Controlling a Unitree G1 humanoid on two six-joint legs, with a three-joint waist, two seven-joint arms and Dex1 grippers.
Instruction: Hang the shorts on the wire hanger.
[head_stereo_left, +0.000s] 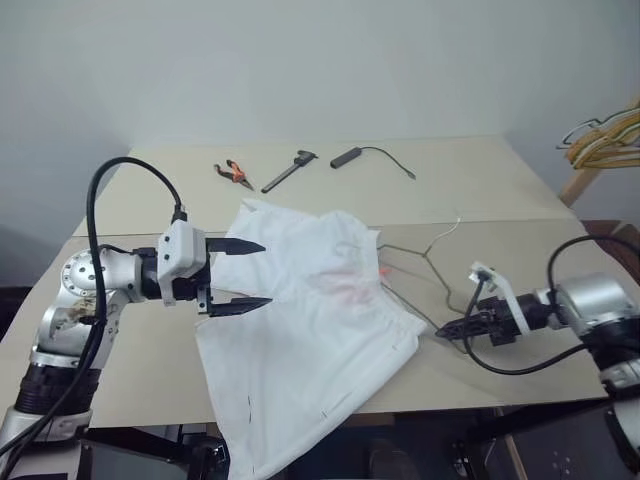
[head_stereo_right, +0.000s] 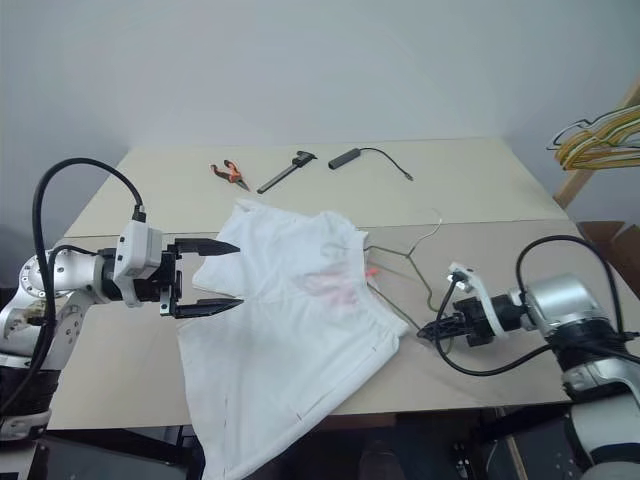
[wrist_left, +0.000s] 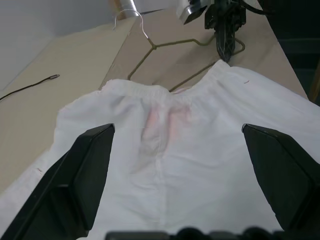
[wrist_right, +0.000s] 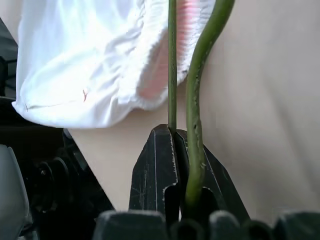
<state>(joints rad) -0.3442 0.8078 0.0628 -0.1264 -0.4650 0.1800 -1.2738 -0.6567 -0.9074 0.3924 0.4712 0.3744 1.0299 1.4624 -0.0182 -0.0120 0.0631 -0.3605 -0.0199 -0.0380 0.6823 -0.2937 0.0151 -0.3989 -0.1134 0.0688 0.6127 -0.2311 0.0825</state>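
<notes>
Threading the wire hanger (head_stereo_left: 425, 272) into the shorts (head_stereo_left: 300, 330).
Right end effector (head_stereo_left: 452, 327) clamped its corner; left end effector (head_stereo_left: 245, 274) gaped over the cloth, which next needed lifting.

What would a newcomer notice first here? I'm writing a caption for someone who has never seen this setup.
The white shorts sprawl across the middle of the table, one leg spilling over its near edge. The left gripper hovers wide open at their left side, while the right gripper is shut on the wire hanger, which is partly tucked under the shorts.
</notes>
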